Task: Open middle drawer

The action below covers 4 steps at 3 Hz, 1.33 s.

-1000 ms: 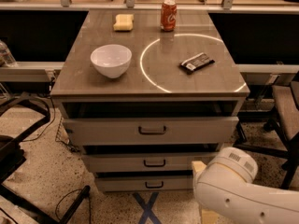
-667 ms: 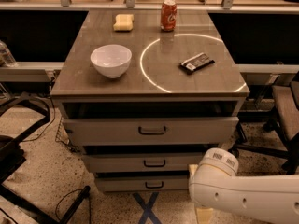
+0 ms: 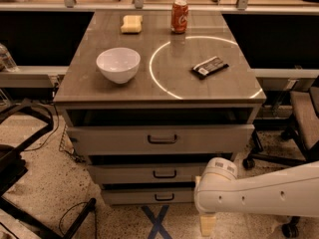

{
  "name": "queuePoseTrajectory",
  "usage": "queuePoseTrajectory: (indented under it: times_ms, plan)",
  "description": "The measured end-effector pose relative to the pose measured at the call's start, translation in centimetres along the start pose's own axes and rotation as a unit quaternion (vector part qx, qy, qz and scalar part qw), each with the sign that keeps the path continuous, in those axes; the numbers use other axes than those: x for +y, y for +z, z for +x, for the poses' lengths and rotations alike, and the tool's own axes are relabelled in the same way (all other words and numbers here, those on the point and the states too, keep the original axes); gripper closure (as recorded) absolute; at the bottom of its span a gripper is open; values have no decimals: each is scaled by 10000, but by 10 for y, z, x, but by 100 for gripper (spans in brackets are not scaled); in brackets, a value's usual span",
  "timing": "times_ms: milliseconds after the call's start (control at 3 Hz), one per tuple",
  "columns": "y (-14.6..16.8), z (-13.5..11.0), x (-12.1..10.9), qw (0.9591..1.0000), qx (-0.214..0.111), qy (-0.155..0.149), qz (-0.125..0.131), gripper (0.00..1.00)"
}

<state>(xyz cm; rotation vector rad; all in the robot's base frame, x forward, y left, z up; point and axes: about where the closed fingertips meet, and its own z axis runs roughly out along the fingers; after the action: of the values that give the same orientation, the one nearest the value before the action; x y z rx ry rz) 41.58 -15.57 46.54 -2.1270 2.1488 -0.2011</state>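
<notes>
Warm, amber-tinted light falls from above on the tabletop, where a bright white ring of light glows right of centre and the soda can at 12 o'clock leaves a faint reflection in the glossy surface. The white bowl at 10 o'clock carries a softer highlight. Deep shadow fills the gap under the tabletop and the recess above the middle drawer; the spaces at 9 and 3 o'clock go nearly black. The white arm and its gripper, at 5 o'clock low before the cabinet, are evenly lit against the dim speckled floor
</notes>
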Motion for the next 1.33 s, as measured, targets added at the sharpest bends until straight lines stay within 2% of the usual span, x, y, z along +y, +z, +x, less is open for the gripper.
queuePoseTrajectory:
  times_ms: [333,667,1000,1333]
  plan:
    - [27,-27,-12,9992,-410,12,-21,0]
    - [34,-49,-19,9974,-716,-24,22,0]
    - [34,-49,-19,9974,-725,-23,22,0]
    - [36,-62,-22,9974,-694,-189,24,0]
